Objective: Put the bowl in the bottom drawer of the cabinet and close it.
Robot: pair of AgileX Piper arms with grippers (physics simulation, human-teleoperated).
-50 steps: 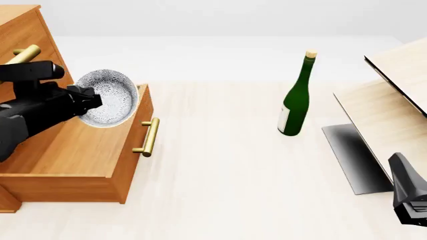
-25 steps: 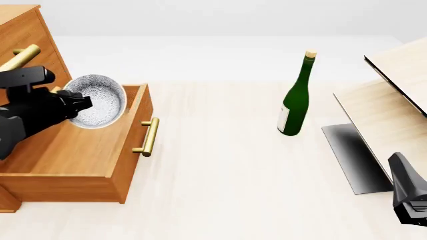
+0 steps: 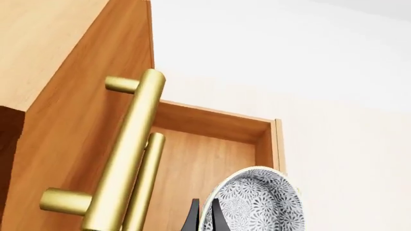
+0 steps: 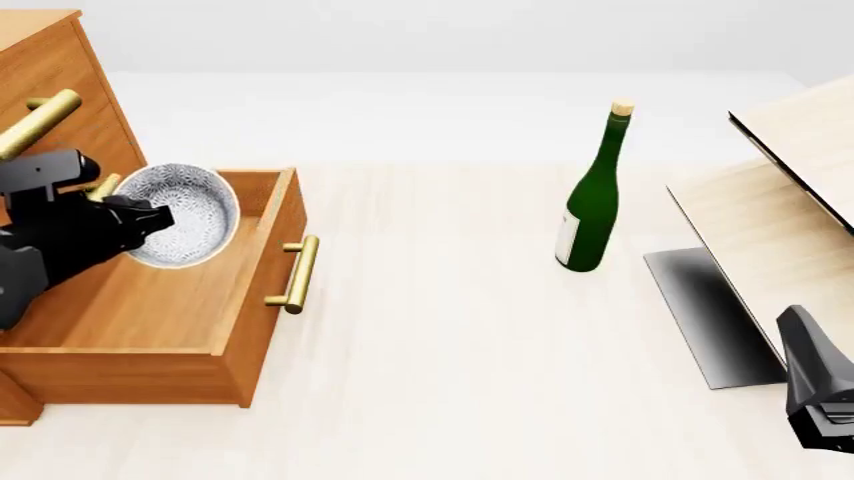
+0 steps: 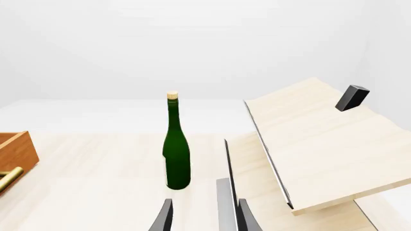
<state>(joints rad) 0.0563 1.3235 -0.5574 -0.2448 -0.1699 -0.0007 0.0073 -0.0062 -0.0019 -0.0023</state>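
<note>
The speckled white bowl [image 4: 187, 214] hangs tilted on its side over the inside of the open bottom drawer [image 4: 160, 300], close to the cabinet [image 4: 60, 90] front. My left gripper [image 4: 144, 222] is shut on the bowl's rim. In the left wrist view the bowl [image 3: 257, 204] sits beside the thin dark fingertips [image 3: 192, 219], with the drawer's floor [image 3: 199, 163] behind it and brass handles [image 3: 128, 144] of the upper drawers close by. The drawer's own brass handle [image 4: 296, 272] faces right. My right gripper [image 5: 205, 219] is open and holds nothing, far from the cabinet.
A green wine bottle [image 4: 591, 195] with a cork stands right of the middle of the table. Pale wood slanted panels [image 4: 787, 190] on a grey stand [image 4: 707, 310] fill the right side, beside my right arm [image 4: 817, 385].
My left gripper has carried the bowl leftward and downward, from above the drawer's front edge to over the drawer's inside near the cabinet. The right arm has not moved.
</note>
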